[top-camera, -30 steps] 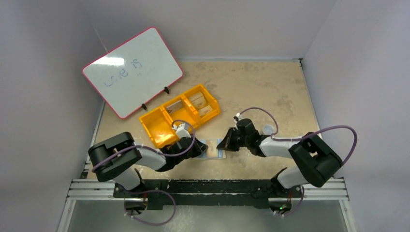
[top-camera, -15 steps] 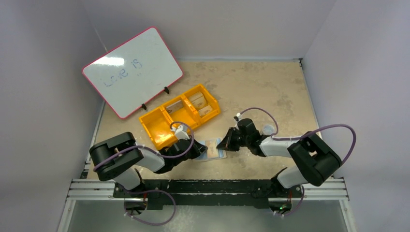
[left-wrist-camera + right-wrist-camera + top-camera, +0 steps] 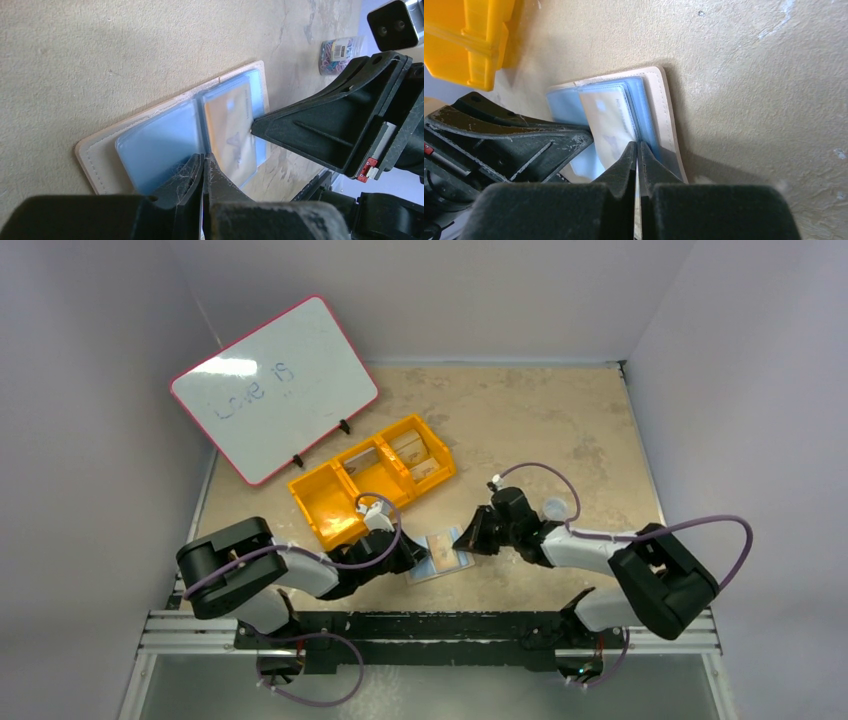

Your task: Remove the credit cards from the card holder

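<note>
The card holder (image 3: 447,558) lies open near the table's front edge, between my two grippers. In the left wrist view its two light-blue panels (image 3: 160,147) face up, edged in tan. A tan credit card (image 3: 229,125) sits in the right panel, also seen in the right wrist view (image 3: 608,120). My left gripper (image 3: 204,159) is shut at the fold, with a thin blue sheet between its fingers. My right gripper (image 3: 637,146) is shut at the card's outer edge, with a pale sliver between its fingers. The holder's right edge (image 3: 669,120) is raised a little off the table.
A yellow three-compartment bin (image 3: 330,502) stands just behind the left gripper and shows in the right wrist view (image 3: 469,40). A pink-rimmed whiteboard (image 3: 275,390) leans at the back left. A small clear jar of paper clips (image 3: 553,508) stands behind the right arm.
The card holder has turned slightly and shifted toward the near edge. Both grippers stayed at it, the right one shifting a little to the right.
</note>
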